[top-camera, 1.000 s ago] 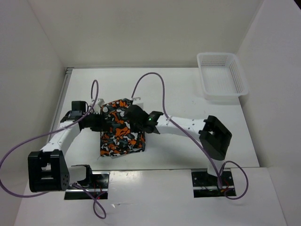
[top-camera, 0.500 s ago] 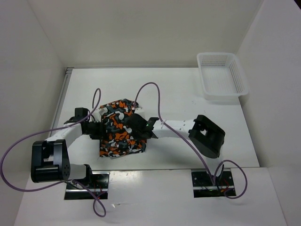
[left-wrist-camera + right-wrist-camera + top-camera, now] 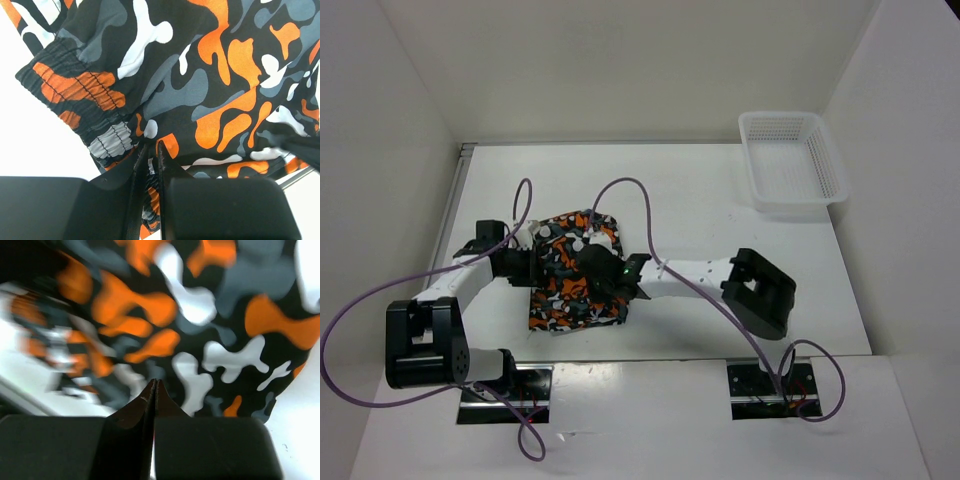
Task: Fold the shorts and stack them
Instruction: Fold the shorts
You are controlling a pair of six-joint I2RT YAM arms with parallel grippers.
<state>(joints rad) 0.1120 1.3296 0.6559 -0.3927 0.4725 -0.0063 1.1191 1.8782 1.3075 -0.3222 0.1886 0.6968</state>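
Note:
The shorts (image 3: 572,278) lie partly folded on the white table, left of centre, orange, grey, black and white. My left gripper (image 3: 528,263) is at their left edge. In the left wrist view it (image 3: 152,146) is shut on the fabric by the gathered waistband (image 3: 75,90), and cloth shows between the fingers. My right gripper (image 3: 597,272) is over the middle of the shorts. In the right wrist view it (image 3: 153,382) has its jaws pressed together against the printed fabric (image 3: 200,315), which is blurred on the left.
A white mesh basket (image 3: 790,165) stands at the back right of the table. Purple cables loop above both arms. White walls enclose the table on the left, back and right.
Both grippers have moved a little down with the cloth. The raised upper part of the shorts has shifted left and lies flatter.

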